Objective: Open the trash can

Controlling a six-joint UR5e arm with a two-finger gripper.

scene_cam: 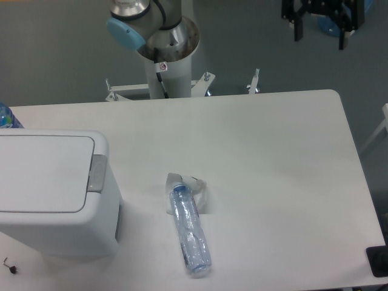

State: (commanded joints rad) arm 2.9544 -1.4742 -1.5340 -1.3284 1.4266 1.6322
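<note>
Trash can [51, 194] sits lid shut, w/ gripper [319, 27] fingers spread, empty, well apart up-right of it — approach step not begun; next needs descent onto button strip [97, 172].

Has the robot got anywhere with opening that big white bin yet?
Not that I can see. The trash can has its flat lid lying closed, and the grey button strip looks untouched. The pincer hangs open, far off beyond the table's back right corner, holding nothing. Everything is left: travelling over to the bin, pressing the strip and getting the lid up.
</note>
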